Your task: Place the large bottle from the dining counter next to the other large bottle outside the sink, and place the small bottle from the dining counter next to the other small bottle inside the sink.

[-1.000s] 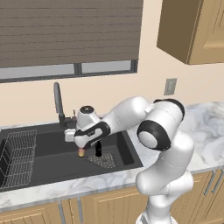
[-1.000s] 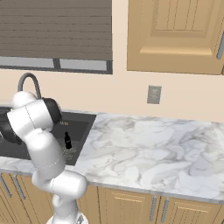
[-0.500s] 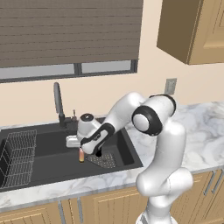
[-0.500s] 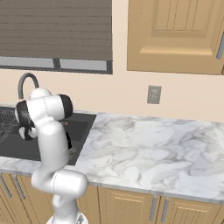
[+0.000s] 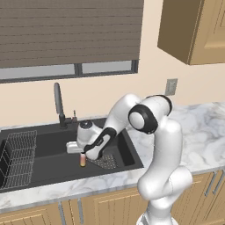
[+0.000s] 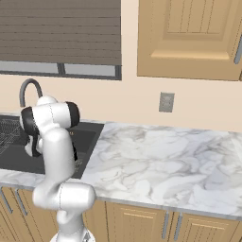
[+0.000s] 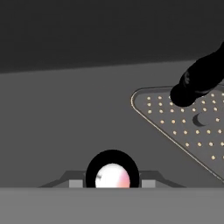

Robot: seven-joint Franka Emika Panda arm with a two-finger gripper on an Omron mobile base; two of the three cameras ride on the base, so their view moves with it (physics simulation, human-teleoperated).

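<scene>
The gripper point(image 5: 83, 154) is lowered into the sink point(image 5: 48, 147), its jaws clamped on the small bottle point(image 5: 82, 161), which is held upright with its long axis vertical. In the hand view that bottle point(image 7: 113, 175) is seen end-on at six o'clock, a pale pink disc in a black ring. The other small bottle point(image 7: 199, 78) lies over the perforated drain plate point(image 7: 188, 127), toward two o'clock from the held one and near it. A release just beside that dark bottle is judged to be what remains.
</scene>
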